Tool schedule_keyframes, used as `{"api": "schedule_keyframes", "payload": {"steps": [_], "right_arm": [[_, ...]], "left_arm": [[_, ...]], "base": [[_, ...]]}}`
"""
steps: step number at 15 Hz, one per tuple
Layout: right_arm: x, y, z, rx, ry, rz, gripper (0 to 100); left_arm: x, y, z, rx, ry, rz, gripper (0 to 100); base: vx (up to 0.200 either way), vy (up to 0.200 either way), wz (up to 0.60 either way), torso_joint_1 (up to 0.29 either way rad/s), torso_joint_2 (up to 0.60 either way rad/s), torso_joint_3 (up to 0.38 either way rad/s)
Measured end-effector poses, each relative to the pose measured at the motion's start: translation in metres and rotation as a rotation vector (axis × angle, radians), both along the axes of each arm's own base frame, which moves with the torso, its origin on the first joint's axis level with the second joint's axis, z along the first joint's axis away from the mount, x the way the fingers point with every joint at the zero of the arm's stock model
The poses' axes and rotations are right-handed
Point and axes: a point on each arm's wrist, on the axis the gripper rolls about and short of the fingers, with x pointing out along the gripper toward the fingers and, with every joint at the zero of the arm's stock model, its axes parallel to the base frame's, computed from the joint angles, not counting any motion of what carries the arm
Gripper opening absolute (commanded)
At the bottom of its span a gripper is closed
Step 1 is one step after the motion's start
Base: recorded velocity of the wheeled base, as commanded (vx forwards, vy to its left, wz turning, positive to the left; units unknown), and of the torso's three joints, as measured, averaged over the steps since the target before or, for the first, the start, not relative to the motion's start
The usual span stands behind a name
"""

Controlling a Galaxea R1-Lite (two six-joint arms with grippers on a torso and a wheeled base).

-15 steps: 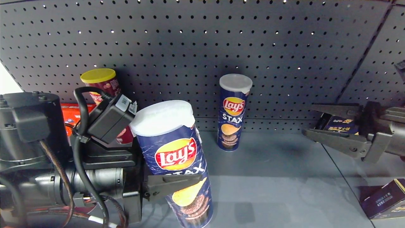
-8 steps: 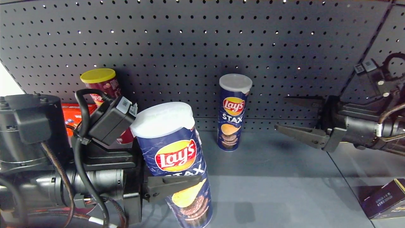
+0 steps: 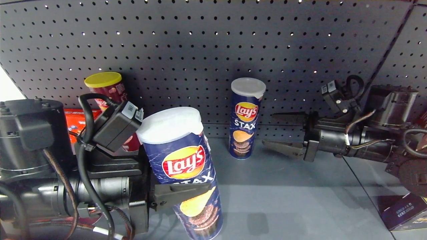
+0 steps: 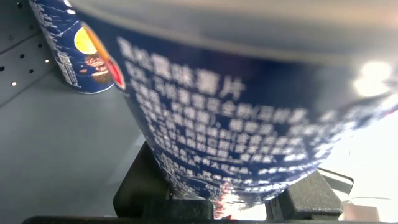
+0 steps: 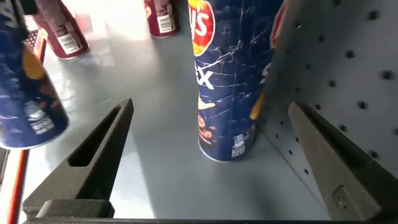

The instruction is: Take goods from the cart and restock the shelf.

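- While the left gripper point(image 3: 190, 193) is clamped on the tilted blue can point(image 3: 176, 156), low at the front of the shelf point(image 3: 283, 200), releasing at this lean would likely topple it. Base contact cannot be told.
- The right gripper point(image 3: 282, 132), fingers spread and empty, points at the standing blue can point(image 3: 246, 116) by the pegboard point(image 3: 200, 50). A sideways sweep could knock it over.
- A red can point(image 3: 108, 90) and an orange packet point(image 3: 75, 121) crowd the left rear. A purple box point(image 3: 400, 210) lies far right.
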Motion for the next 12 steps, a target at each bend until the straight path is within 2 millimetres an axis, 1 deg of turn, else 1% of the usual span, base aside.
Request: {"api": "schedule_keyframes", "payload": {"steps": [6, 12], "right_arm": [[0.025, 0.018, -0.015, -0.013, 0.030, 0.023, 100], [0.035, 0.028, -0.030, -0.028, 0.060, 0.038, 100]], "left_arm": [[0.000, 0.000, 0.000, -0.001, -0.001, 0.001, 0], [0.000, 0.000, 0.001, -0.002, -0.001, 0.002, 0]], "base": [[0.000, 0.000, 0.00, 0.000, 0.00, 0.000], [0.000, 0.000, 0.00, 0.000, 0.00, 0.000]]}}
